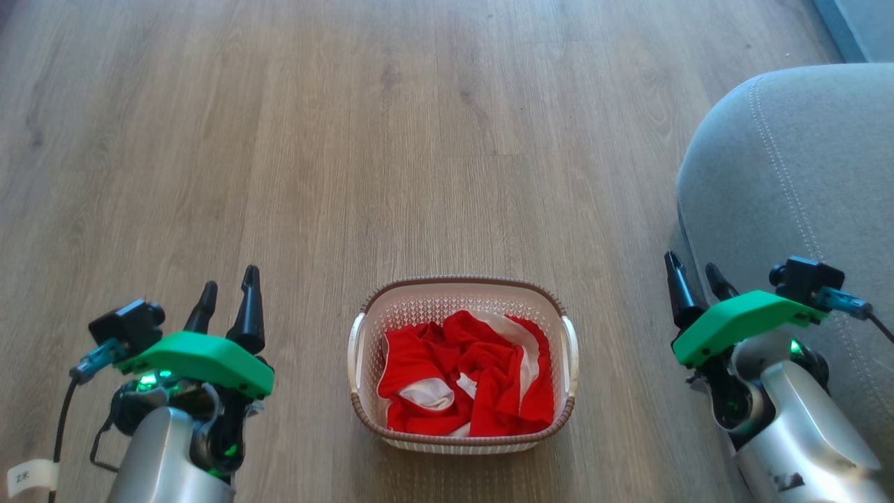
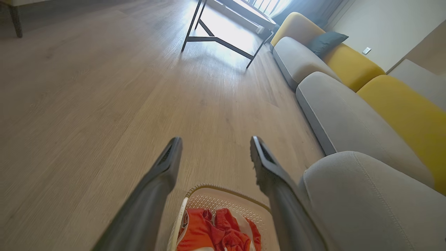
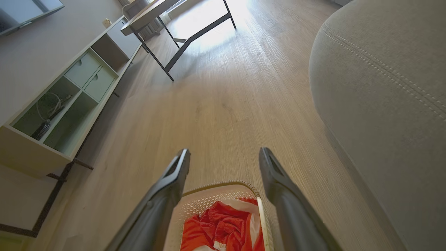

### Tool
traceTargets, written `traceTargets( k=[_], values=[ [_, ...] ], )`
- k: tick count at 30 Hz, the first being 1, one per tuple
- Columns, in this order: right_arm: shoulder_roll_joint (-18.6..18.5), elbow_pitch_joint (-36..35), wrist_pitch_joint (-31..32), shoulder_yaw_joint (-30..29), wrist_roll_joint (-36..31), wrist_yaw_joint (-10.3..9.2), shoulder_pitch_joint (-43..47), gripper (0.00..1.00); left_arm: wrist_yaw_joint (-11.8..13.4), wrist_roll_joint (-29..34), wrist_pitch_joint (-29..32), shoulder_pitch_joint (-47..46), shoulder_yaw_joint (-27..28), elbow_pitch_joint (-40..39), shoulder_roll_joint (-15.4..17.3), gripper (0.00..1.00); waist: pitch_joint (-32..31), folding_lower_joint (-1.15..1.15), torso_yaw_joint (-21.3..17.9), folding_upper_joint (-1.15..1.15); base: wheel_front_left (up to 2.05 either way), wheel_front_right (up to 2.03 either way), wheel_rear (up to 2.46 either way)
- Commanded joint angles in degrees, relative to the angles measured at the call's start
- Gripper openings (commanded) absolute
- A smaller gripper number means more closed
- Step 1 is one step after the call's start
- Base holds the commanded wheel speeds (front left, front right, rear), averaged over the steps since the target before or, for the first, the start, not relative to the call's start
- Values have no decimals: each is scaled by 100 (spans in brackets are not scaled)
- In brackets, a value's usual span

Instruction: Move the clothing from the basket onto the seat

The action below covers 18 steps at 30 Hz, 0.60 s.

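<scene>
At the lower centre of the head view the clothing [image 1: 464, 377] lies heaped in the basket [image 1: 461, 285], midway between my left jaws and my right jaws, both spread and empty, with the seat [image 1: 789, 161] at the right edge just beside the right pair.

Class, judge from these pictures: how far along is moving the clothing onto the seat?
Done: nothing; the red and white fabric clothing lies in the cream perforated plastic basket. In hand: nothing; left gripper and right gripper are open either side. Left: lift it all onto the grey upholstered seat.
</scene>
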Motion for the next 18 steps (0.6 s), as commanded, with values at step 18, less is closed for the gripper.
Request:
traceTargets(
  k=[18],
  values=[
    [-262,119,-356,417,-1089,33,-771,100,76,1359,-349,-672,10,0,205,100,23,0,0,0,0,0,0]
  ],
)
